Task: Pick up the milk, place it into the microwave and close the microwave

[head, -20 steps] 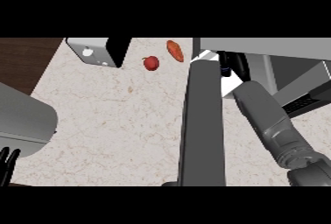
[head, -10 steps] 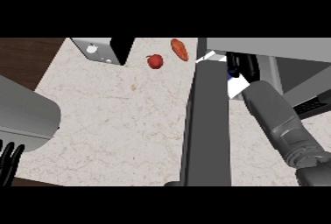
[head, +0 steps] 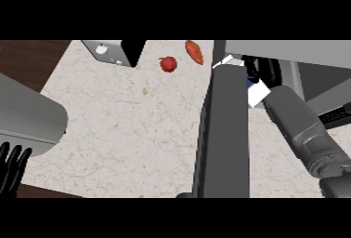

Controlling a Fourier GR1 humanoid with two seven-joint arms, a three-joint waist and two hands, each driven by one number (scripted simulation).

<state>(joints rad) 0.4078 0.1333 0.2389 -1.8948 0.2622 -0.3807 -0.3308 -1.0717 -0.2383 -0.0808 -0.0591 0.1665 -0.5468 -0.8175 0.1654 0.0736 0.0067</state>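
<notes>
The milk carton (head: 256, 93), white with a blue patch, shows just right of the open microwave door (head: 223, 135), a dark grey slab running down the middle of the view. My right hand (head: 253, 69) is curled on the carton inside the microwave (head: 295, 48) opening, with the grey forearm (head: 298, 125) reaching up from the lower right. Much of the carton is hidden by the door and the hand. My left hand (head: 12, 168) rests open at the lower left edge, fingers up.
A red round fruit (head: 168, 63) and an orange vegetable (head: 195, 51) lie at the counter's back. A grey box-like appliance (head: 108, 50) stands at the back left. A large grey rounded body (head: 27, 116) fills the left edge.
Everything has slid to the right in the view. The right hand still holds the milk at the microwave opening. The left hand shows a little more at the lower left.
</notes>
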